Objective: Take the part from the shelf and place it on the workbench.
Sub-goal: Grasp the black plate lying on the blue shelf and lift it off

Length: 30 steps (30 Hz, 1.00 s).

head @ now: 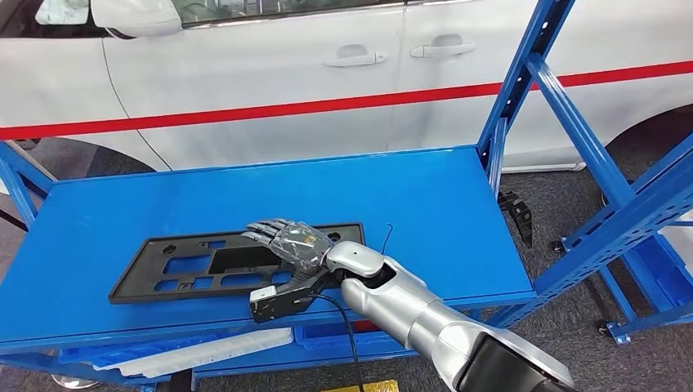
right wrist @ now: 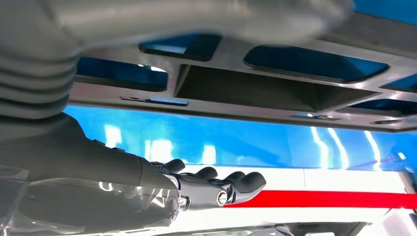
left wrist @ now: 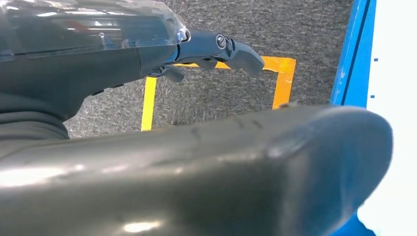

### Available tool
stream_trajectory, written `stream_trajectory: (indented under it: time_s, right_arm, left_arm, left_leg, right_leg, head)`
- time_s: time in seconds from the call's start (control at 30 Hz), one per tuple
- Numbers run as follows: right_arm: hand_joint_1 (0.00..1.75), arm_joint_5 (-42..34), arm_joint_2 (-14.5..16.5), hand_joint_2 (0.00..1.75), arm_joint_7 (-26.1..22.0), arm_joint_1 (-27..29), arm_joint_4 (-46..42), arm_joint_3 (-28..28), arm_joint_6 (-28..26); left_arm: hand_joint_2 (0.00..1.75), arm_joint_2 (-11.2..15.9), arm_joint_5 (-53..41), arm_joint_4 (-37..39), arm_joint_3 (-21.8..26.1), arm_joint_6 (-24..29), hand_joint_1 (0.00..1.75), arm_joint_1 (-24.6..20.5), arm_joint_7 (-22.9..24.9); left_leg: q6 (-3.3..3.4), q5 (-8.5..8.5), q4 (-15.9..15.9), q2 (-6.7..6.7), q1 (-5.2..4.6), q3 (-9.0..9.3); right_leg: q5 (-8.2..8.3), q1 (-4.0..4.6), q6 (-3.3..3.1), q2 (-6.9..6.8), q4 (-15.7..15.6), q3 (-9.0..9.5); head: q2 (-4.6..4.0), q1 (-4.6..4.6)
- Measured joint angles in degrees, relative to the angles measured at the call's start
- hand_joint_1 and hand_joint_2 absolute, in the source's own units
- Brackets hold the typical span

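A flat black plastic part (head: 196, 268) with several cutouts lies on the blue table top (head: 245, 192), near its front edge. My right hand (head: 292, 242) reaches in from the lower right and hovers over the part's right end, fingers stretched out flat. In the right wrist view the part (right wrist: 275, 93) runs between the blurred thumb and the dark fingers (right wrist: 221, 189), and blue surface shows in the gap, so nothing is gripped. My left hand (left wrist: 98, 64) hangs over grey carpet with its fingers extended and nothing in it.
A white car (head: 270, 73) with a red stripe stands right behind the table. Blue rack uprights (head: 572, 106) rise at the right. A white sheet (head: 204, 349) lies on the lower shelf. A yellow floor marking (left wrist: 282, 78) lies under the left hand.
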Motion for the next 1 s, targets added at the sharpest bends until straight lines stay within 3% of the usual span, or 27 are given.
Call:
stream_trajectory:
  time_s: [0.07, 0.1, 0.17, 0.23, 0.27, 0.4, 0.47, 0.53, 0.57, 0.6, 0.63, 0.7, 0.77, 0.9, 0.93, 1.0]
  right_arm:
    - [0.00, 0.36, 0.37, 1.75, 0.46, 0.07, 0.74, 0.02, -0.40]
    - [0.00, 0.58, 0.56, 1.75, 0.68, 0.09, 1.12, 0.03, -0.54]
    - [0.00, 0.85, 1.10, 1.75, 0.95, 0.03, 1.84, 0.05, -0.59]
    - [0.00, 0.91, 1.72, 1.75, 0.82, -0.11, 2.55, 0.09, -0.43]
    - [0.00, 0.90, 1.93, 1.75, 0.57, -0.14, 2.91, 0.14, -0.31]
    - [0.00, 0.89, 2.48, 1.75, -0.37, -0.11, 3.99, 0.68, -0.13]
    - [0.00, 0.90, 2.55, 1.75, -0.61, -0.14, 4.37, 0.98, 0.10]
    - [0.00, 0.91, 2.45, 1.75, -0.80, 0.11, 4.78, 1.35, 0.40]
    - [0.00, 0.92, 2.38, 1.75, -0.90, 0.32, 4.98, 1.49, 0.48]
    - [0.00, 0.92, 2.30, 1.75, -1.01, 0.49, 5.15, 1.63, 0.49]
    - [0.00, 0.93, 2.24, 1.75, -1.10, 0.56, 5.26, 1.73, 0.48]
    - [0.00, 0.93, 2.18, 1.75, -1.25, 0.51, 5.34, 1.87, 0.43]
    - [0.00, 0.91, 2.14, 1.75, -1.41, 0.44, 5.33, 1.92, 0.38]
    - [0.00, 0.89, 1.98, 1.75, -1.75, 0.32, 5.20, 1.94, 0.38]
    - [0.00, 0.87, 1.96, 1.75, -1.80, 0.28, 5.15, 1.94, 0.48]
    - [0.00, 0.81, 1.90, 1.75, -1.90, 0.27, 5.09, 1.96, 0.77]
  left_arm:
    - [0.00, 0.01, 0.04, 0.00, 0.01, 0.03, 0.00, 0.06, 0.18]
    - [0.00, 0.00, 0.07, 0.00, 0.01, 0.07, 0.00, 0.07, 0.26]
    - [0.00, 0.02, 0.15, 0.00, 0.02, 0.21, 0.00, 0.06, 0.35]
    - [0.00, 0.11, 0.26, 0.00, 0.02, 0.31, 0.00, -0.01, 0.36]
    - [0.00, 0.16, 0.33, 0.00, 0.02, 0.33, 0.00, -0.04, 0.33]
    - [0.00, 0.17, 0.62, 0.00, 0.04, 0.36, 0.00, 0.08, 0.16]
    - [0.00, 0.14, 0.62, 0.00, 0.03, 0.35, 0.00, 0.05, -0.01]
    - [0.00, 0.13, 0.63, 0.00, 0.03, 0.35, 0.00, 0.10, -0.13]
    - [0.00, 0.13, 0.65, 0.00, 0.04, 0.35, 0.00, 0.18, -0.16]
    - [0.00, 0.13, 0.66, 0.00, 0.04, 0.35, 0.00, 0.25, -0.16]
    - [0.00, 0.13, 0.65, 0.00, 0.04, 0.34, 0.00, 0.30, -0.17]
    - [0.00, 0.12, 0.63, 0.00, 0.03, 0.33, 0.00, 0.31, -0.21]
    - [0.00, 0.12, 0.62, 0.00, 0.01, 0.31, 0.00, 0.26, -0.30]
    - [0.00, 0.12, 0.63, 0.00, 0.02, 0.23, 0.00, 0.20, -0.45]
    - [0.00, 0.12, 0.65, 0.00, 0.02, 0.22, 0.00, 0.19, -0.50]
    - [0.00, 0.12, 0.72, 0.00, 0.02, 0.22, 0.00, 0.23, -0.55]
  left_leg:
    - [-0.04, -1.37, 5.69, 0.00, -0.01, -3.32]
    - [0.09, -0.42, 5.52, 0.00, -0.02, -3.59]
    - [0.72, 4.01, -1.00, 0.00, -0.13, -1.04]
    - [1.51, 6.92, -8.15, 0.04, -0.50, 2.19]
    - [1.78, 7.25, -9.88, 0.04, -0.68, 2.97]
    - [2.63, 7.54, -11.38, 0.03, -0.53, 3.65]
    - [3.07, 7.87, -11.96, 0.12, -0.20, 3.97]
    - [3.19, 7.88, -11.99, 0.13, -0.19, 3.97]
    - [3.18, 7.85, -11.96, 0.12, -0.18, 3.96]
    - [3.13, 7.80, -11.90, 0.11, -0.17, 3.97]
    - [3.01, 7.71, -11.79, 0.08, -0.14, 4.01]
    - [2.58, 7.37, -11.40, 0.01, -0.16, 4.06]
    - [1.98, 6.99, -10.98, -0.04, -0.34, 3.96]
    - [0.71, 6.22, -10.53, -0.01, -0.19, 3.91]
    - [0.47, 5.21, -9.13, 0.01, -0.12, 3.37]
    - [0.13, 1.82, -2.85, 0.05, -0.03, 0.62]
  right_leg:
    - [-0.17, 0.25, -0.21, 0.01, 0.03, 0.12]
    - [-0.24, 0.37, -0.26, 0.05, 0.04, 0.22]
    - [-0.44, 0.59, -0.26, 0.21, 0.04, 0.61]
    - [-0.65, 0.87, 0.00, 0.32, 0.10, 0.85]
    - [-0.69, 0.92, 0.22, 0.34, 0.11, 0.86]
    - [-1.26, 0.84, 1.44, 0.18, 0.68, 0.67]
    - [-3.85, 0.75, 2.02, 0.11, 5.04, -1.28]
    - [-7.07, 0.45, 2.46, 0.08, 12.51, -4.99]
    - [-7.65, 0.26, 2.64, 0.06, 15.05, -6.36]
    - [-7.15, 0.06, 2.78, 0.03, 15.61, -6.81]
    - [-5.58, -0.11, 2.87, -0.01, 13.72, -6.02]
    - [-1.88, -0.33, 2.86, -0.16, 5.94, -2.27]
    - [-0.44, -0.22, 2.36, -0.17, 0.96, 0.08]
    - [-0.42, -0.02, 0.84, -0.03, 0.21, 0.41]
    - [-0.33, -0.10, 0.48, -0.07, 0.04, 0.53]
    - [-0.32, -0.11, 0.01, -0.15, -0.12, 0.65]
  head:
    - [0.00, 0.00]
    - [0.00, -0.01]
    - [0.00, 0.00]
    - [0.00, 0.00]
    - [0.00, 0.01]
    - [0.00, 0.01]
    - [0.00, 0.02]
    - [0.00, 0.02]
    - [0.00, 0.02]
    - [0.00, 0.02]
    - [0.00, 0.02]
    - [0.00, 0.02]
    - [0.00, 0.02]
    - [0.00, 0.01]
    - [0.00, 0.01]
    - [0.00, 0.01]
